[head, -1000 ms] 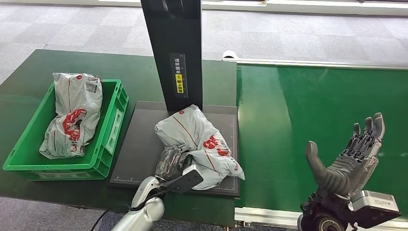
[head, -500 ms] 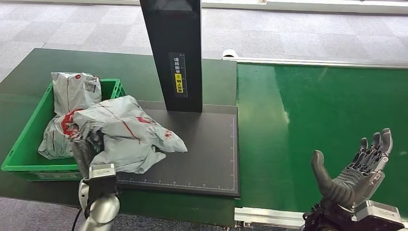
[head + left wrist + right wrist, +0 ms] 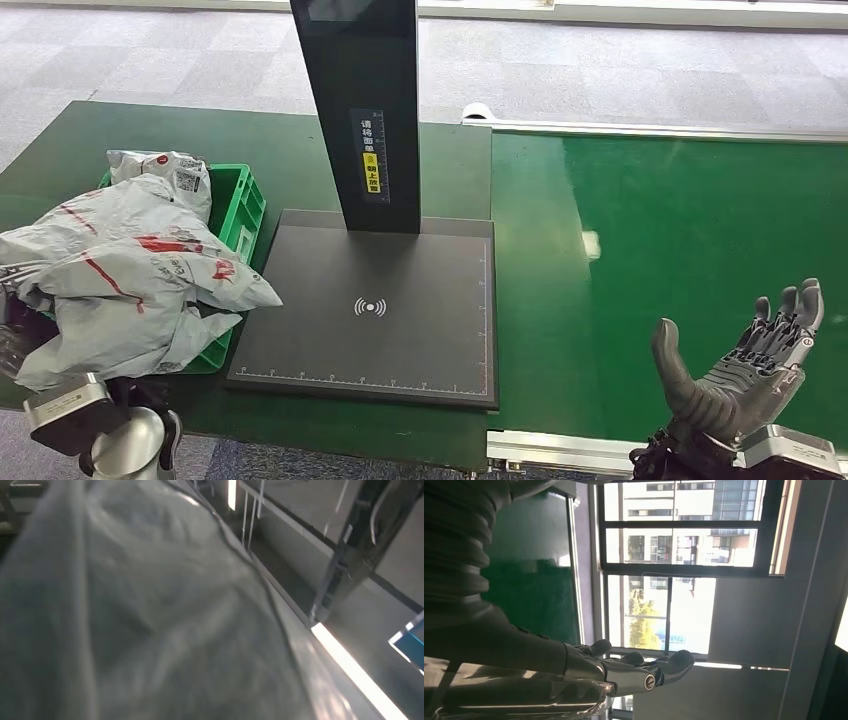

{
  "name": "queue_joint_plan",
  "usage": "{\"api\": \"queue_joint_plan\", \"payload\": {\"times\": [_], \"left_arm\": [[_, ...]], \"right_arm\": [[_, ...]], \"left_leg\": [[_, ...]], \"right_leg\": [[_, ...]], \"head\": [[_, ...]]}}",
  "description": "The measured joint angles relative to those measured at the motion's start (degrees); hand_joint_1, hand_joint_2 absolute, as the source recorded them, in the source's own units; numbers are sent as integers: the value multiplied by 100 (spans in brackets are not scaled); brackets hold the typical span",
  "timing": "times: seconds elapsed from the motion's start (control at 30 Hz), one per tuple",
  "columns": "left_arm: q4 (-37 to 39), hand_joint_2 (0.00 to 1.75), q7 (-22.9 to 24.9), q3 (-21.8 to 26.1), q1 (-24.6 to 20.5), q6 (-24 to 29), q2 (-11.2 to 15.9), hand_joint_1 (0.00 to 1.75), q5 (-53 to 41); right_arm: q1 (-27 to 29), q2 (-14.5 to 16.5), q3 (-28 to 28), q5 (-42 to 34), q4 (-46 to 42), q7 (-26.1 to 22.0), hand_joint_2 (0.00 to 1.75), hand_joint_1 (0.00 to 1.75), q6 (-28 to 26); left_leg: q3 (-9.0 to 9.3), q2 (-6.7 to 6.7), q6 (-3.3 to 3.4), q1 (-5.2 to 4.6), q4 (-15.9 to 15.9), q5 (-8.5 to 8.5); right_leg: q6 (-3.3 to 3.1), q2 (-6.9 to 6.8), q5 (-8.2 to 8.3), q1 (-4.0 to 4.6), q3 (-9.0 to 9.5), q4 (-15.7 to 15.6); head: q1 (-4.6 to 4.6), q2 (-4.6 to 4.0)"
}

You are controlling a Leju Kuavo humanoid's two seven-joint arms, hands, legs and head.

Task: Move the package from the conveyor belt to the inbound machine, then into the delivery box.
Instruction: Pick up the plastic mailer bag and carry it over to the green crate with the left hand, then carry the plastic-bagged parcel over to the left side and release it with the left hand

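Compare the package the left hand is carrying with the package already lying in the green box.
The carried package is held up by the left hand above the green box; the boxed package rests inside it. The carried package is in full view, spread wide and crumpled; the boxed package is mostly hidden behind it, with a printed label showing. Both are grey plastic mailers with red markings.

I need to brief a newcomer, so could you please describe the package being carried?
Left of the black scanner platform sits a green crate. The carried package hangs over its near end, held by the left hand; the other package lies inside.
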Motion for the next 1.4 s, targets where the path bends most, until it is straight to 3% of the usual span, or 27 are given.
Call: {"api": "queue_joint_plan", "payload": {"times": [0.2, 0.37, 0.47, 0.6, 0.87, 0.97, 1.13, 1.27, 1.4], "left_arm": [[218, 175, -1, 772, -402, 0, 2, 175, -60], [379, 175, 30, 1047, -551, 0, -1, 175, -197], [738, 175, 294, 1212, -783, 0, 35, 175, -494], [1799, 175, 537, 1675, -1472, -2, 234, 175, -1493], [4333, 175, 895, 3211, -3084, -2, 927, 175, -3932], [4957, 175, 1272, 3411, -3379, -1, 1130, 172, -4549], [5755, 175, 2102, 3328, -3591, 0, 1394, 161, -5329], [6181, 175, 2549, 3169, -3682, 0, 1544, 0, -5498], [6514, 175, 2737, 2997, -3809, 1, 1677, 0, -5386]], "right_arm": [[-14, 4, -5, -31, 1, 10, 175, 0, -1], [-34, 8, -6, -51, 1, 14, 175, 0, 3], [-82, 7, 3, -74, 5, 17, 175, 0, 20], [-204, -3, 55, -134, 44, 33, 175, 0, 36], [-411, -74, 215, -297, 253, 34, 175, 0, 13], [-483, -98, 256, -326, 328, 34, 175, 0, 10], [-590, -127, 327, -364, 442, 37, 175, 0, 13], [-657, -151, 352, -375, 529, 41, 175, 0, 13], [-783, -215, 370, -427, 698, 49, 175, 0, 13]], "left_leg": [[0, 0, -3, 2, -1, 2], [-1, 0, -3, -1, 0, 2], [-1, -2, -2, -2, 1, 2], [0, -2, -9, 2, 0, 13], [-2, 2, -24, 5, 0, 26], [-8, 2, -24, 5, 0, 27], [-11, 3, -24, 4, 1, 26], [-12, 2, -24, 4, 1, 26], [-12, 1, -25, 5, 1, 27]], "right_leg": [[0, 1, 0, 2, 2, 2], [0, 0, 0, -1, 2, 1], [-1, -2, 1, -2, 2, 0], [-14, -2, 9, 2, 1, 6], [-23, 4, 15, 5, -15, 25], [-23, 4, 15, 5, -18, 26], [-23, 5, 15, 4, -23, 25], [-23, 5, 15, 4, -25, 25], [-24, 4, 16, 5, -26, 27]], "head": [[1, 0], [2, 0], [1, 0], [2, 0], [2, 0], [2, 0], [3, 0], [2, 0], [2, 0]]}}
